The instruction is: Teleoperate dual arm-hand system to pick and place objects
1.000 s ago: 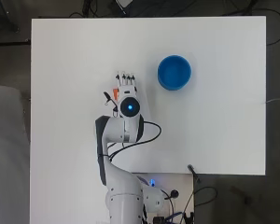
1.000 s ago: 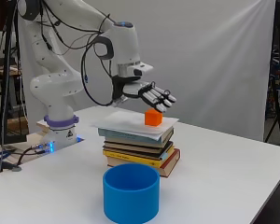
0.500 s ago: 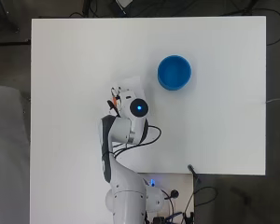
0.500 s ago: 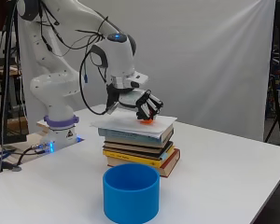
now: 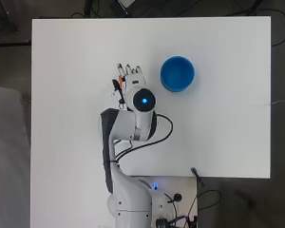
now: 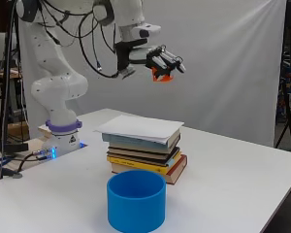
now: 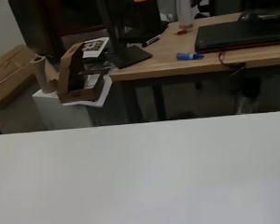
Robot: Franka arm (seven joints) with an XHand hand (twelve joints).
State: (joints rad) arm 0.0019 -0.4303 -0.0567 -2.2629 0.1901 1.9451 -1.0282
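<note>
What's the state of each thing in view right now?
hand: raised high above the books, shut on the orange block
orange block: in the hand, off the stack
book stack: upright on the table, white sheet on top, nothing else on it
blue bowl: upright in front of the books, contents not visible

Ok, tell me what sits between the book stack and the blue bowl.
Nothing: the side view shows bare white table between the book stack and the blue bowl.
</note>
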